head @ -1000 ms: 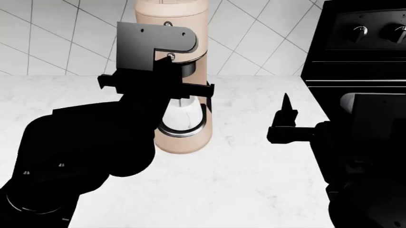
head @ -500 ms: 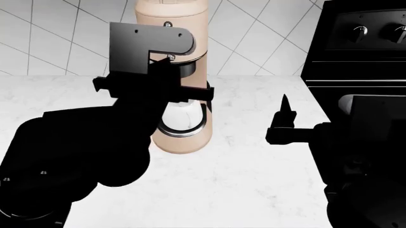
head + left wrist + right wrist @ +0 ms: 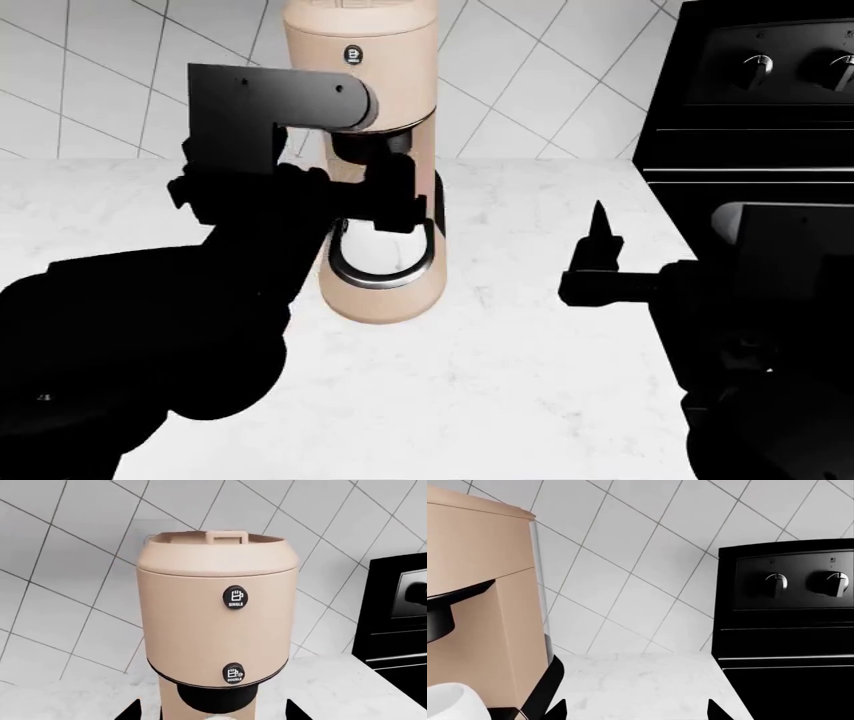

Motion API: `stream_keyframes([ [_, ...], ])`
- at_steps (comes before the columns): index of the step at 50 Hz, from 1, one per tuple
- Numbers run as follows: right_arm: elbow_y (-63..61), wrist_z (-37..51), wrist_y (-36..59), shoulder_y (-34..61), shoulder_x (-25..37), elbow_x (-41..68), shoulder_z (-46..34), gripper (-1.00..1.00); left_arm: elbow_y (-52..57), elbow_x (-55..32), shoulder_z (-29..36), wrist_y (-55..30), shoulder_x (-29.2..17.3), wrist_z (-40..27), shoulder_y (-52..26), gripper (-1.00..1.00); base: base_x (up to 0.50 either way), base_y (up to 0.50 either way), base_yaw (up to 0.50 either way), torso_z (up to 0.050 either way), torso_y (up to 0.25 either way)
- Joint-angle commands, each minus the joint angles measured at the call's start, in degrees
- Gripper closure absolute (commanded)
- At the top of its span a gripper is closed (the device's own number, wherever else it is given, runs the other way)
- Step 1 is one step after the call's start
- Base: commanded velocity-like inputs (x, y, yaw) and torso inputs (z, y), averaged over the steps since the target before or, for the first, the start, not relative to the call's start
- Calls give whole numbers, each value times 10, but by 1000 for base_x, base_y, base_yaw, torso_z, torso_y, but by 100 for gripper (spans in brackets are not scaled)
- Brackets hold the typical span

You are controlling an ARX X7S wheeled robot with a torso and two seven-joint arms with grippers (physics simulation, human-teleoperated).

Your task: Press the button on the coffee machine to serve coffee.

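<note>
Two buttons sit on the tan coffee machine (image 3: 378,160) front: SINGLE button (image 3: 235,597) high on the body, DOUBLE button (image 3: 234,673) low, just above the black spout collar (image 3: 215,698). Machine stands on the white marble counter (image 3: 534,330) against the tiled wall (image 3: 107,80), left of centre in the head view. Left gripper (image 3: 300,190) is raised in front of the machine's lower body, overlapping it in the head view; touching or not, cannot tell. In the left wrist view only two dark finger tips show at the frame edge, set apart with nothing between them, so jaws look open and empty. Right gripper (image 3: 597,245) hangs over bare counter, well apart from the machine, near the black oven (image 3: 747,110) edge; one narrow upright fingertip seen in the head view, two tips spread apart in the right wrist view, holding nothing. Oven wall closes off the right side. Open counter lies between machine base (image 3: 384,285) and oven, and in front of the machine. A white cup (image 3: 454,702) shows under the spout.
</note>
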Motion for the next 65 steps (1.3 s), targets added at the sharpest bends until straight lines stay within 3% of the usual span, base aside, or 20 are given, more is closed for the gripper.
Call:
stream_keyframes([
  [1,-3,0,-1,-3,-2,-1,6,-100,30,42,-16,27,-31,46,38,-100,0,0,0,0,0],
  [15,-1,0,-9,-11,-2,-4,0,-100,52,119,-53,124,-90,148,148,-100,0,0,0,0,0],
  [29,-9,8,-7,-24,4,8,10,-100,38,235,-43,184,-145,201,242,-100,0,0,0,0,0],
  [49,10,-43,-60,-72,29,-41,-8,-100,21,259,-58,218,-182,211,313,-100,0,0,0,0,0],
  [65,36,-67,-114,-115,31,-93,-28,-100,3,274,-47,231,-179,219,344,-100,0,0,0,0,0],
])
